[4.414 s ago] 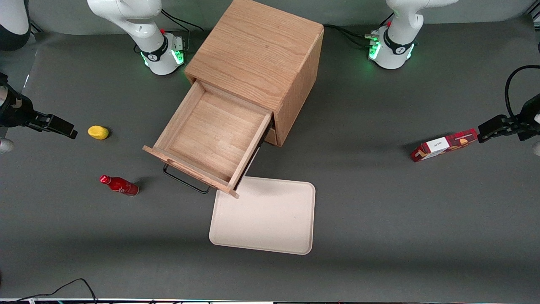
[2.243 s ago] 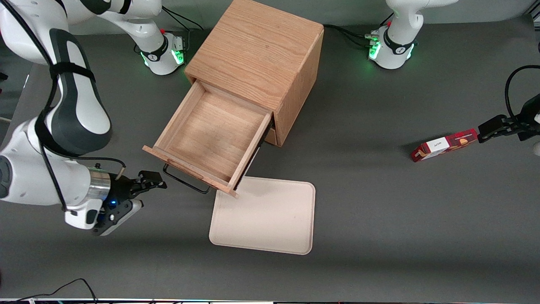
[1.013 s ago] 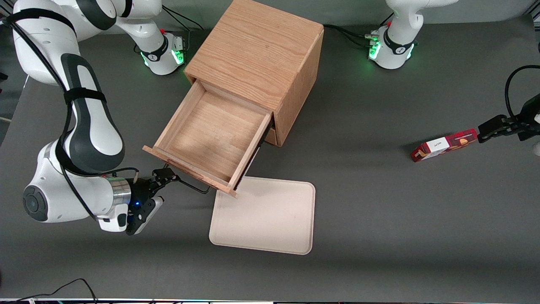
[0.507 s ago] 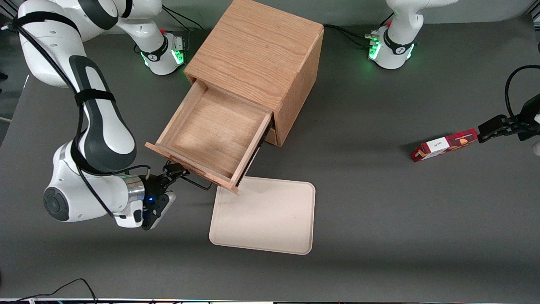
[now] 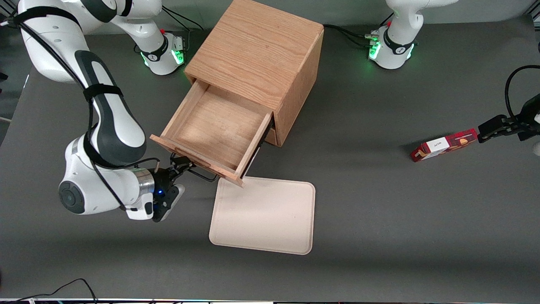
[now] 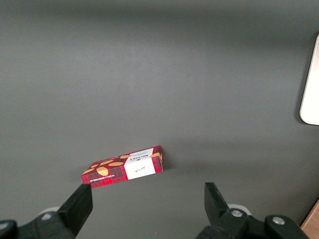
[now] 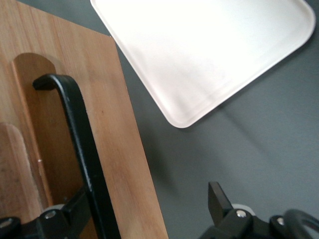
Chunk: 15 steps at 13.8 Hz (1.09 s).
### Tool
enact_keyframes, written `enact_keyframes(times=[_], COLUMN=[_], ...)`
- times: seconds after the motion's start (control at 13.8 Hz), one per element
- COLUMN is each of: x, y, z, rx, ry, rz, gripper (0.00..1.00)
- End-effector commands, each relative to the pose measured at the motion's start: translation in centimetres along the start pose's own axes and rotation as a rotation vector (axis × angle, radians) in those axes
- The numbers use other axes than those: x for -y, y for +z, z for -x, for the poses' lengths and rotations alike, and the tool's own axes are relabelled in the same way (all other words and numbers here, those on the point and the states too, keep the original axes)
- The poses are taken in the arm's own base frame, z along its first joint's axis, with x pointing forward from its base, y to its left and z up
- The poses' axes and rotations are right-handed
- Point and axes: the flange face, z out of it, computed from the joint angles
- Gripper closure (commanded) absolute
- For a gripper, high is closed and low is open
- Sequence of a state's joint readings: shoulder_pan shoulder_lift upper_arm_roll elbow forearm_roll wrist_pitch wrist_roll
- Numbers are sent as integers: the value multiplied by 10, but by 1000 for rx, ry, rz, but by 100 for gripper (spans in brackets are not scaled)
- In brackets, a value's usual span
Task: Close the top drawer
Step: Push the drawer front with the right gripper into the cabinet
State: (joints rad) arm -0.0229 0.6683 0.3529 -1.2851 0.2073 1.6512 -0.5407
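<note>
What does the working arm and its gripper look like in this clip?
The working right arm has glossy white shells with dark grey joint panels, black cables strapped along it and a silver wrist ring. Its gripper, black with a small blue light, sits at the top drawer front.

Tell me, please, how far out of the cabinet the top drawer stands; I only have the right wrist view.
Observer: The top drawer is well out of the cabinet, with most of its floor showing.
Operator: Thank you. Is anything inside it?
Observer: Nothing; only its bare wood floor shows.
Operator: And where along the handle is the claw?
Observer: The claw, open, is at the end of the handle that lies toward the working arm's end of the table, close to the drawer front.
</note>
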Motion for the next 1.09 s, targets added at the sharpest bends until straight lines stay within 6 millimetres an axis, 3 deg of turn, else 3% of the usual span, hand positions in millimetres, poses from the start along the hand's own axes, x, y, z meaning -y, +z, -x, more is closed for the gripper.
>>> enact_keyframes(times=[0.0, 0.36, 1.01], x=[27, 59, 94], y=[2, 19, 39], z=[6, 6, 20], rx=[3, 11, 73], ry=[30, 25, 41], rz=[-2, 12, 24], gripper=[0, 0, 0])
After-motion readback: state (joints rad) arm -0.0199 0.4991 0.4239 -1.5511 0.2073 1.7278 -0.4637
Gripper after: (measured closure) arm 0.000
